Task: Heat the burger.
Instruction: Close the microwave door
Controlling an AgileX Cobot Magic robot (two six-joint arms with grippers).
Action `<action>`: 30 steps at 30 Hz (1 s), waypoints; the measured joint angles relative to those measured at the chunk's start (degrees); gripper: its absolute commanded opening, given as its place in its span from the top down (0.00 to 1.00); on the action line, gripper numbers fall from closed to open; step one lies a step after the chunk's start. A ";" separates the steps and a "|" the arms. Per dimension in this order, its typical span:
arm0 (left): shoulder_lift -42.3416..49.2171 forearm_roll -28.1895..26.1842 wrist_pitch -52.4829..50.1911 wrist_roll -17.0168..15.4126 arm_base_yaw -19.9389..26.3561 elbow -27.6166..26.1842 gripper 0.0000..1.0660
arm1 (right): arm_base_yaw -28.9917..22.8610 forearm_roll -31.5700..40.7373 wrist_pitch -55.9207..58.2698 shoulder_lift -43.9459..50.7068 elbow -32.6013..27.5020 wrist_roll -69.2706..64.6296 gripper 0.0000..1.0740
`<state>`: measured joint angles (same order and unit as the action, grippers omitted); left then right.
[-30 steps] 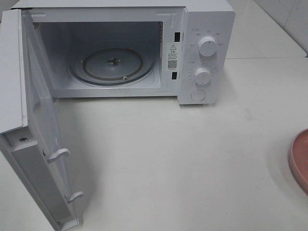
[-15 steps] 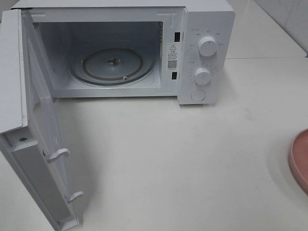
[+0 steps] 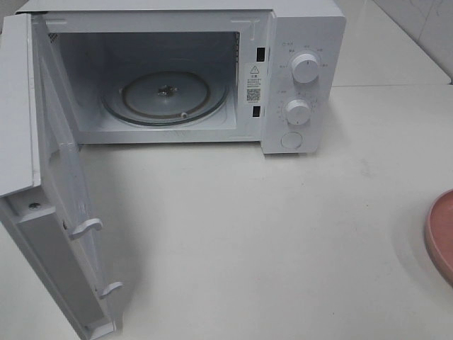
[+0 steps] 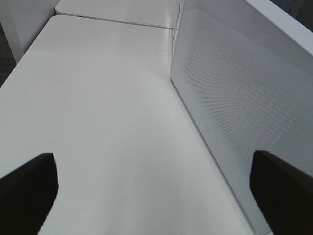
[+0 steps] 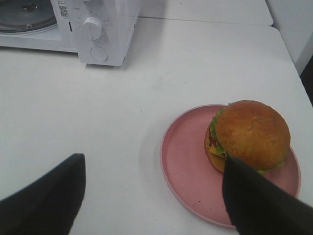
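In the right wrist view the burger (image 5: 249, 134), with a golden-brown bun, lettuce, tomato and cheese, stands upright on a round pink plate (image 5: 186, 161). My right gripper (image 5: 151, 196) hangs above the table beside the plate, open, with nothing between its fingers. One dark finger (image 5: 259, 200) overlaps the burger's near edge in that picture. My left gripper (image 4: 156, 196) is open and empty over bare table next to the microwave door (image 4: 244, 103). Neither gripper shows in the exterior view, where only the plate's rim (image 3: 440, 234) appears at the right edge.
The white microwave (image 3: 297, 71) stands at the back with its door (image 3: 49, 212) swung wide to the left. Its glass turntable (image 3: 166, 95) holds nothing. Two knobs and a button sit on its right panel. White table lies between microwave and plate.
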<state>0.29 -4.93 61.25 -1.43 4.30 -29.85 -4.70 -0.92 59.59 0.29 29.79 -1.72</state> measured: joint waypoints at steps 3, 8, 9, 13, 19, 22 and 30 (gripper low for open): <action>0.00 0.00 0.00 0.00 0.00 0.00 0.06 | 0.23 0.92 -1.32 0.00 -0.97 0.40 0.29; 0.00 0.00 0.00 0.00 0.00 0.00 0.06 | 0.23 1.38 -1.66 0.00 -1.03 0.40 0.29; 0.00 0.00 0.00 0.00 0.00 0.00 0.06 | 0.23 1.38 -1.66 0.00 -1.03 0.40 0.29; 0.00 0.00 0.00 0.00 0.00 0.00 0.06 | 0.23 1.43 -1.66 0.00 -1.03 0.40 0.29; 0.00 0.00 0.00 0.00 0.00 0.00 0.06 | 0.23 1.43 -1.66 0.00 -1.03 0.40 0.29; 0.00 0.00 0.00 0.00 0.00 0.00 0.06 | 0.23 1.43 -1.66 0.00 -1.03 0.40 0.29; 0.00 0.00 0.00 0.00 0.00 0.00 0.06 | 0.23 1.43 -1.66 0.00 -1.03 0.40 0.29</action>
<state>0.29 -4.93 61.25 -1.43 4.30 -29.85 -4.47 0.52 57.93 0.29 28.76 -1.32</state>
